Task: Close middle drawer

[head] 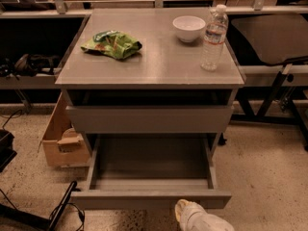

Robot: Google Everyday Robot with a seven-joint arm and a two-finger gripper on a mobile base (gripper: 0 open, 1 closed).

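Observation:
The middle drawer point(151, 199) of the grey cabinet stands pulled far out, with its long grey tray point(151, 159) empty inside. Its flat front faces the bottom of the camera view. Above it, another grey drawer front point(149, 119) sits nearly flush under the cabinet top. My gripper point(188, 212), a whitish rounded shape, comes in from the bottom edge. It is right at the lower edge of the open drawer's front, a little right of centre.
On the cabinet top point(159, 64) lie a green snack bag point(111, 44), a white bowl point(188, 28) and a water bottle point(213, 37). A cardboard box point(61, 139) stands on the floor to the left. Cables point(62, 211) lie at bottom left. A chair point(269, 37) is at right.

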